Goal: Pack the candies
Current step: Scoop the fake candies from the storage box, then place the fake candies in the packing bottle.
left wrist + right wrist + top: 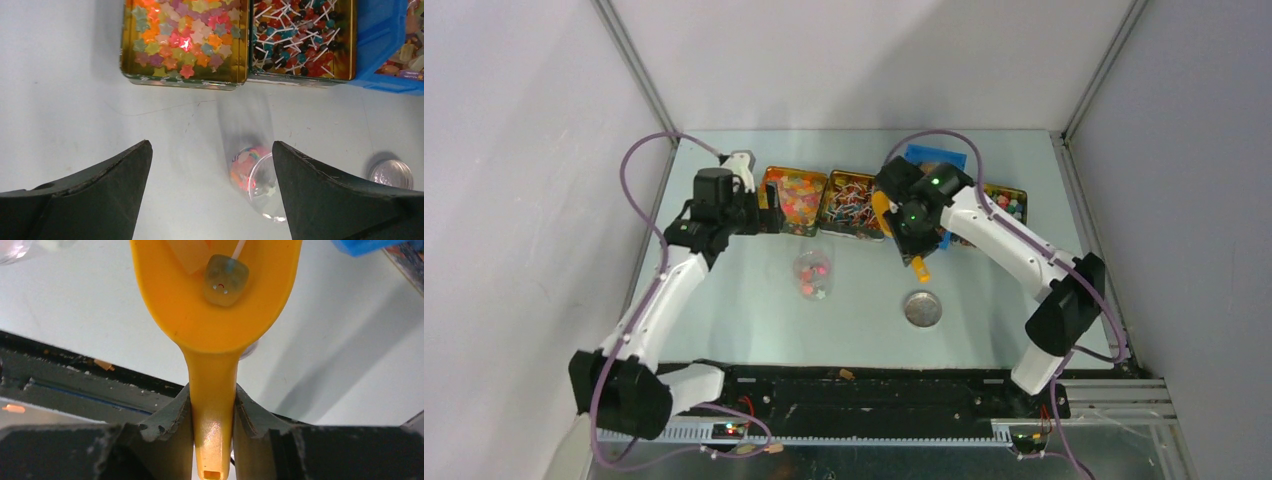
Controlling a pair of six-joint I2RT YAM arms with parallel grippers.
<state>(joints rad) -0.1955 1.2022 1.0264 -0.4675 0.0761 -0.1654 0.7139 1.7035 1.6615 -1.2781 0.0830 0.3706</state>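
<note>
The candies lie in open containers at the back: star gummies in a gold tin (796,200) (185,37), white-stick lollipops in a second tin (854,205) (300,37), and wrapped pieces in a blue bin (382,45). A clear jar (813,275) (255,180) on the table holds a few candies. My right gripper (212,395) (911,243) is shut on the handle of the orange scoop (215,315) (883,212), which carries a pale jelly candy (226,279) and a lollipop stick. My left gripper (210,145) (767,216) is open and empty, above the table left of the jar.
A round silver lid (922,308) (391,174) lies on the table right of the jar. Another tin of candies (1009,202) stands at the back right behind the right arm. The black rail (864,385) runs along the table's near edge.
</note>
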